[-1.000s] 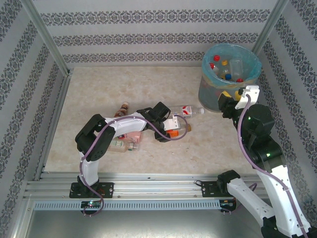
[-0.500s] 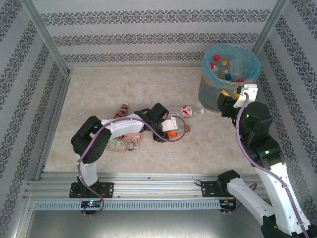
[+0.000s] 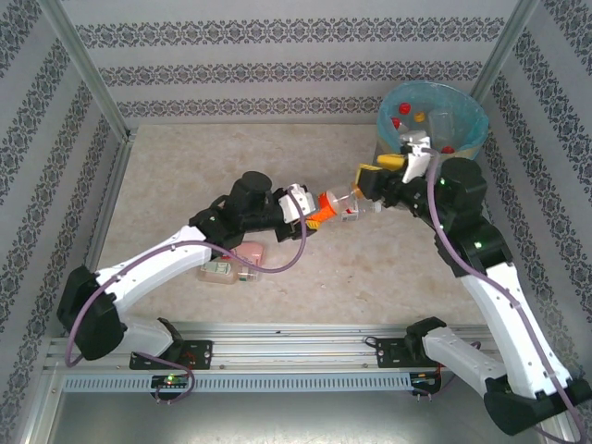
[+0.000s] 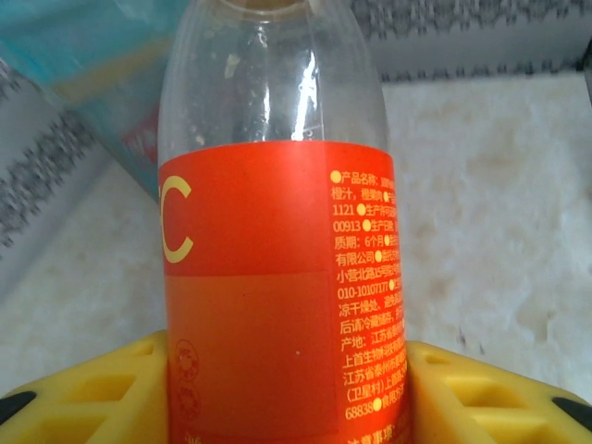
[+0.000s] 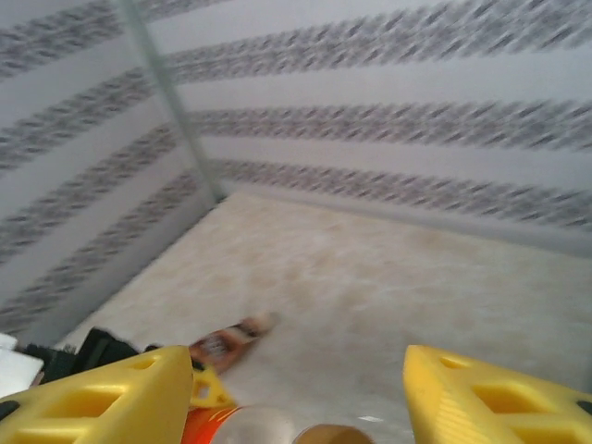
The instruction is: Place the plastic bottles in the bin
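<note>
Looks like a hand-off over the middle of the pale marbled worktop (image 3: 185, 166). Holds, in the left gripper (image 4: 282, 388) clamped across the label, a small clear plastic bottle with an orange label (image 3: 340, 203), neck toward 2 o'clock. Meets it with the right gripper (image 5: 301, 398) spread wide either side of the upper end; cannot tell whether touching.

To do it well: settle the yellow fingers (image 5: 102, 398) squarely on the clear shoulder, not the narrow neck. Close firmly before loosening the left. Then swing toward 1 o'clock and let go above the opening.

At 1 o'clock: round grey-blue bin lined with a light-blue bag (image 3: 467, 102), upright, already holding several bottles with red and yellow caps (image 3: 442, 125). At 7 o'clock of the held one, under the left arm: loose bottles (image 3: 227, 268) lying flat.
</note>
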